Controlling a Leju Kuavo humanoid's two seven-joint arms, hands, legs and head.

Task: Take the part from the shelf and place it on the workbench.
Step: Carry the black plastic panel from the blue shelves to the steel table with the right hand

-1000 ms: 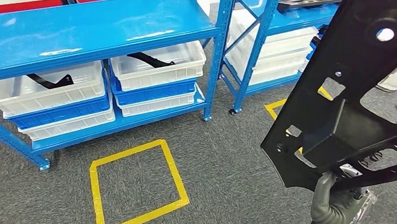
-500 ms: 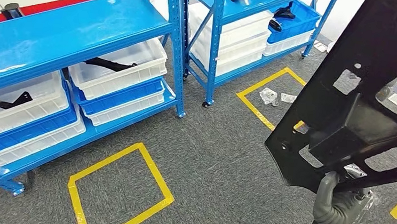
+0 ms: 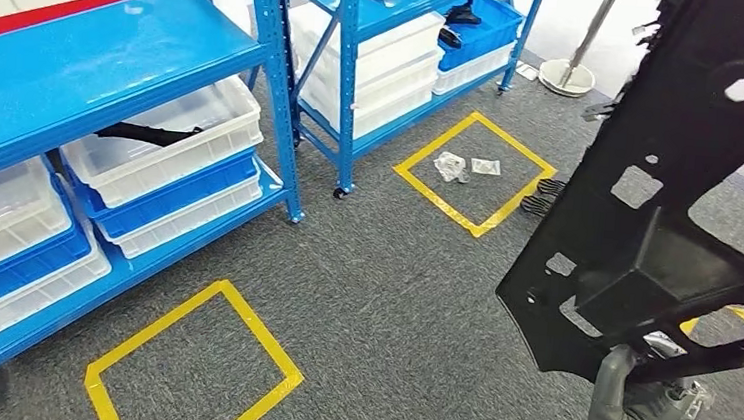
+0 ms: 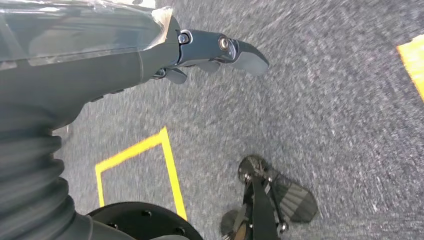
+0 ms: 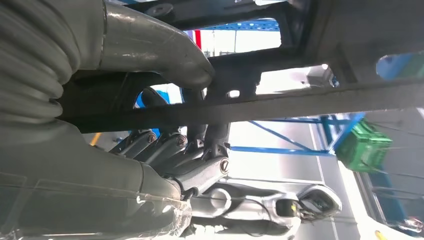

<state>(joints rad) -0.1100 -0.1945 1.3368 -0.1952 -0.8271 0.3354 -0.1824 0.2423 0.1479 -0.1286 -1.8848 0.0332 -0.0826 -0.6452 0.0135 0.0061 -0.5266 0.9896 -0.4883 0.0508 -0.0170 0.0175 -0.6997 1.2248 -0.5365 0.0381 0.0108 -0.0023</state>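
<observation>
A large flat black part (image 3: 670, 193) with several cut-outs stands tilted at the right of the head view, rising from low right toward the top edge. My right hand (image 3: 633, 411) grips it from below. In the right wrist view the dark fingers (image 5: 170, 150) curl round a black bar of the part (image 5: 300, 100), with the thumb on the bar's other side. My left hand (image 4: 220, 50) hangs over the grey carpet with its fingers stretched out and holds nothing.
A blue shelf rack (image 3: 89, 57) with white bins (image 3: 162, 148) stands at the left, and a second rack (image 3: 384, 10) stands behind it. Yellow tape squares (image 3: 196, 357) (image 3: 472, 168) mark the carpet; the farther one holds small plastic bags (image 3: 449, 166). A round stand base (image 3: 566, 77) sits at the back.
The whole picture has shifted left, so the camera has turned right. The black part stays in my right hand at the same place in view.
</observation>
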